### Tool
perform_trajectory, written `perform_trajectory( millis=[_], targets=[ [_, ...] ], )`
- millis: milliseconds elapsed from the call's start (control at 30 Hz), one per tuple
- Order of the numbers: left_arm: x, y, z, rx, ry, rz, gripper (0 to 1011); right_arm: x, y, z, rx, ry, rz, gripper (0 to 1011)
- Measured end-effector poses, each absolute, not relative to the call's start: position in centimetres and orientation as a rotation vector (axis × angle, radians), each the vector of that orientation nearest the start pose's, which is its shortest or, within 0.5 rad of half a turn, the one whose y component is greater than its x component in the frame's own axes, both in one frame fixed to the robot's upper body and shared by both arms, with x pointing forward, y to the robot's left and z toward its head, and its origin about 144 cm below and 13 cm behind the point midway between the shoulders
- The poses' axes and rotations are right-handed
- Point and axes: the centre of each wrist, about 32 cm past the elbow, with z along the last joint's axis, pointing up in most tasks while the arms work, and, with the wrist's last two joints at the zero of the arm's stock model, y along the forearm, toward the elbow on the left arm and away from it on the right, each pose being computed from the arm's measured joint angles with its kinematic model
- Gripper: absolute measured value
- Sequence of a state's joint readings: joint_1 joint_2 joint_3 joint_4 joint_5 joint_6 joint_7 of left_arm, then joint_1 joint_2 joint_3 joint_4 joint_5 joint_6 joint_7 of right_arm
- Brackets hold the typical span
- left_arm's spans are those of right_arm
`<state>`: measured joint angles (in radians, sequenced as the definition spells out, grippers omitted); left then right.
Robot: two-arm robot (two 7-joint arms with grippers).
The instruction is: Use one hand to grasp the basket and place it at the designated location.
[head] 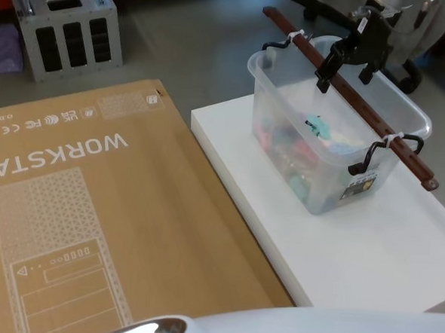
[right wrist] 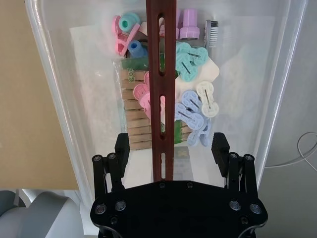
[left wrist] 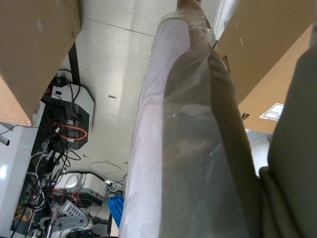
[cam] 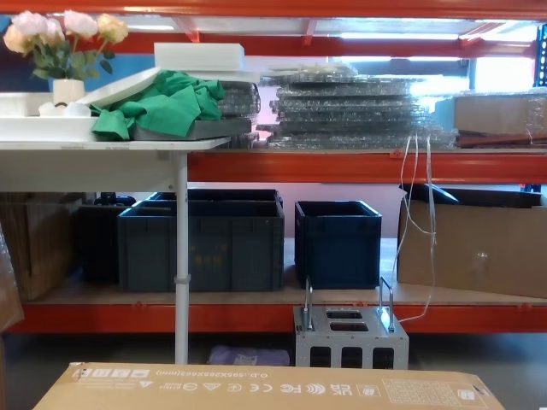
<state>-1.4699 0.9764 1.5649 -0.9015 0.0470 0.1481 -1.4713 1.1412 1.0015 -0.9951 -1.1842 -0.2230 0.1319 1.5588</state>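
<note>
Left of the basket [head: 323,189] lies a cardboard box [head: 92,204]; right gripper [head: 343,78] above.

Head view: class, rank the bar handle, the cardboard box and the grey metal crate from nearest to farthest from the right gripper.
1. The bar handle: between the open fingers of the right gripper, above the basket.
2. The cardboard box: to the robot's left of the white table.
3. The grey metal crate: on the floor, far left, beyond the box.
</note>
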Motion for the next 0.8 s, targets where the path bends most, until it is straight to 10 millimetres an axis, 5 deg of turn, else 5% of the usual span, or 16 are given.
perform_trajectory(
  millis=[800],
  targets=[
    [61.6,49.7,139.4,1.629,0.168,0.176,0,62.9,-43.6,138.3,-1.464,-0.054,-0.007,1001]
  ],
)
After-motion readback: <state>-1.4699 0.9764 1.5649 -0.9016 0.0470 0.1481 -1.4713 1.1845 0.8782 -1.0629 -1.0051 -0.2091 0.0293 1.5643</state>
